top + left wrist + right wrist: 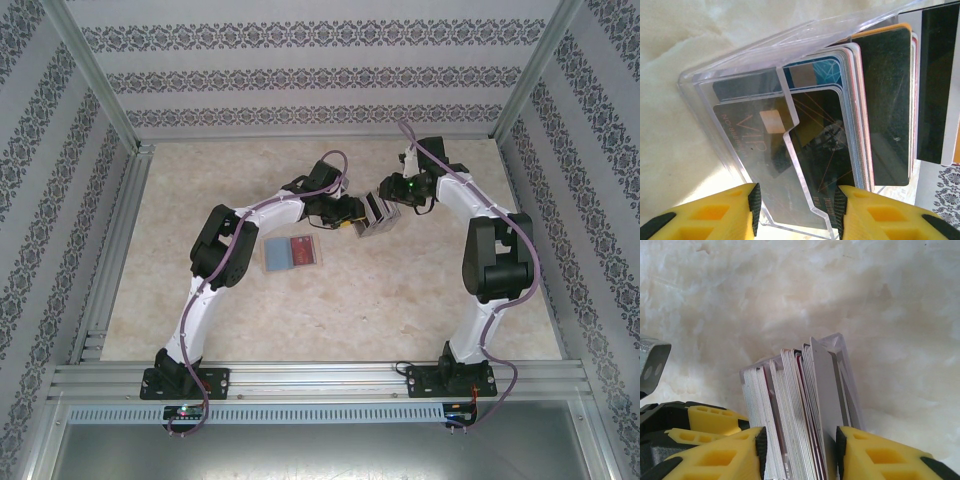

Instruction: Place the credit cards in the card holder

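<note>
Clear plastic card holder (735,95), in front of your left gripper (797,210) mid-table, already carries a VIP card (747,142) and several more; your right gripper (800,452) is closing on the fanned credit cards (790,400) at its mouth. Uneven edges may snag the rim and spill. Two cards (292,255) lie nearby.

The top camera looked down from above and behind the arm bases over the whole table (400,300). Both wrist cameras peered forward past their own yellow fingers (880,220) (very near), sharing the card holder (740,95) and credit cards (790,410) at mid-table.
</note>
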